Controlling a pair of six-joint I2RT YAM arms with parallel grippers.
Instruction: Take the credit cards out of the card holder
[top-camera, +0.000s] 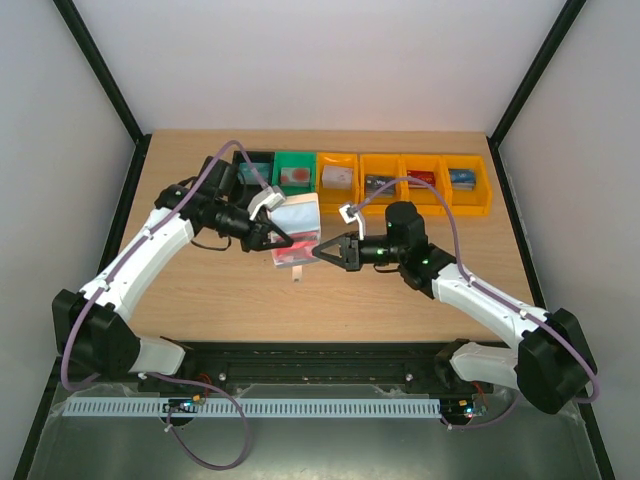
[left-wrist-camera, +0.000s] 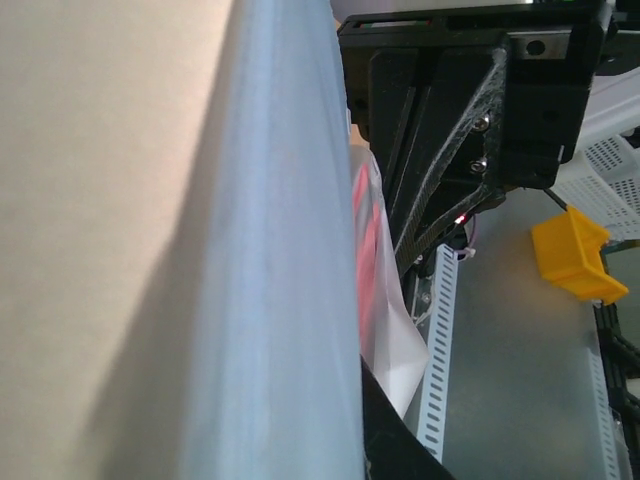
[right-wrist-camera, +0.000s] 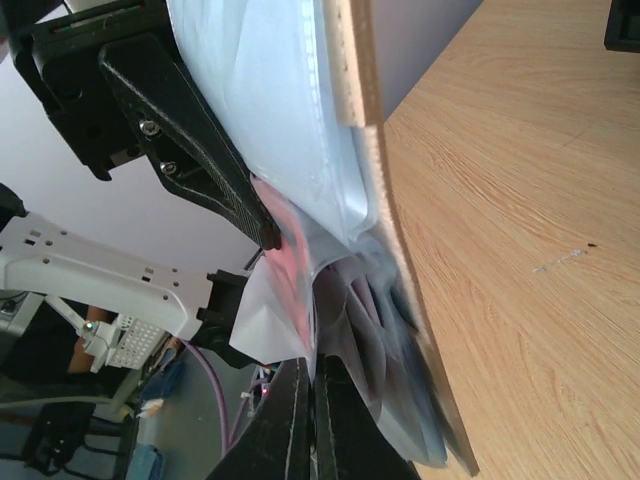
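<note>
the open card holder (top-camera: 296, 220) looks white and pale blue.

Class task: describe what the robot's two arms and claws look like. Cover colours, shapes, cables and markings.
Both arms have white tube-like links, the left arm and right arm alike, joined by chunky black joint housings. A mauve cable loops along each. The left claw and right claw are black with tapering, triangular fingers. A white bracket sits at each wrist. No lettering is legible.

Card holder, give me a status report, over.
Left gripper shut on card holder. Right gripper shut at its near edge; whether it holds anything unclear. Nothing in the way.
</note>
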